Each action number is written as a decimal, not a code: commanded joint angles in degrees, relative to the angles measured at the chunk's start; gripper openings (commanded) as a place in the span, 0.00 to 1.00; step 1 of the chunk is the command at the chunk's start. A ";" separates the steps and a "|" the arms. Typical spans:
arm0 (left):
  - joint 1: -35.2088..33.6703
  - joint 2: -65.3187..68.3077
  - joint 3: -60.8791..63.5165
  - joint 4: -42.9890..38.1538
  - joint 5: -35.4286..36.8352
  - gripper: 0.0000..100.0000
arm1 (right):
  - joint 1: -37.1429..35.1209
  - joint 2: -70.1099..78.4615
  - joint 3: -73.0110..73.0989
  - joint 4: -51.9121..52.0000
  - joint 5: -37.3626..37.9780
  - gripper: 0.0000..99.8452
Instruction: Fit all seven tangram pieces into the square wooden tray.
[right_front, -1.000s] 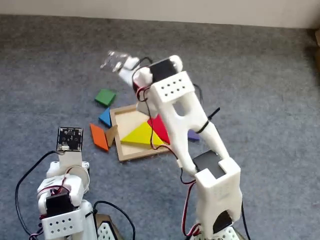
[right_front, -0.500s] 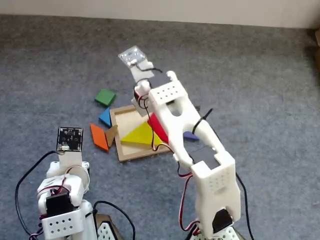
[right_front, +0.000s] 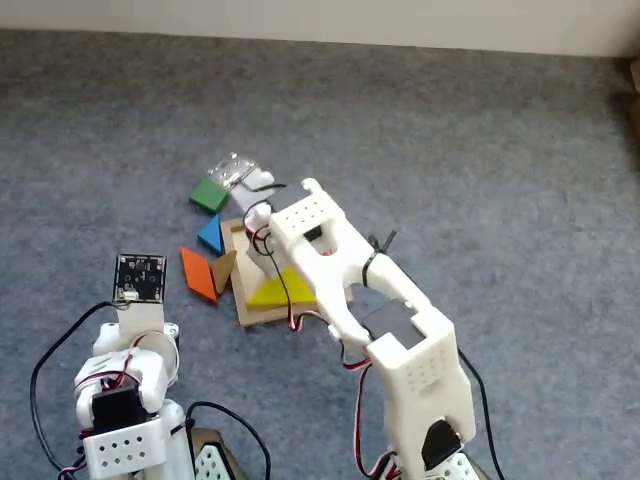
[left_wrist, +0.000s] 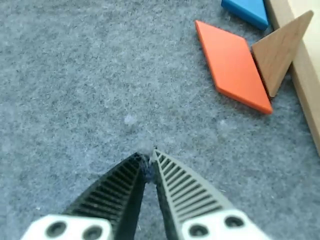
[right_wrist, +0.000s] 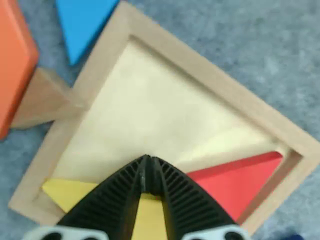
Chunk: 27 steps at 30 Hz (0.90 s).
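Right fingers (right_wrist: 120, 195) are pinched shut on nothing, coming back down low over the tray (right_wrist: 200, 75) after swinging up high. Yellow triangle (right_wrist: 145, 217) and red triangle (right_wrist: 235, 185) are sitting inside it. Green square (right_front: 210, 195), blue piece (right_front: 211, 235) and orange piece (right_front: 198, 273) are waiting on the carpet (right_front: 480, 150), so I'm guessing next pick.

The square wooden tray (right_front: 265, 315) lies mid-carpet (right_front: 500, 150), holding one large triangle (right_front: 272, 293) and a second large triangle (right_wrist: 235, 185) side by side. Left of it lies the parallelogram (right_front: 198, 274). A small triangle (right_front: 222, 272) sits between them, touching the tray's rim. Another triangle (right_front: 211, 235) lies by the tray's far-left corner, with the square piece (right_front: 209, 195) behind it.
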 joint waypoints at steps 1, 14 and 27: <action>-0.84 -2.59 1.10 -1.05 -0.18 0.01 | -1.10 -5.49 1.63 1.98 1.05 0.01; -0.84 -2.59 1.10 -1.05 -0.18 0.01 | 3.03 -9.10 3.82 -6.02 1.05 0.01; -0.84 -2.59 1.10 -1.05 -0.18 0.01 | 14.55 -6.73 7.08 -8.04 1.05 0.01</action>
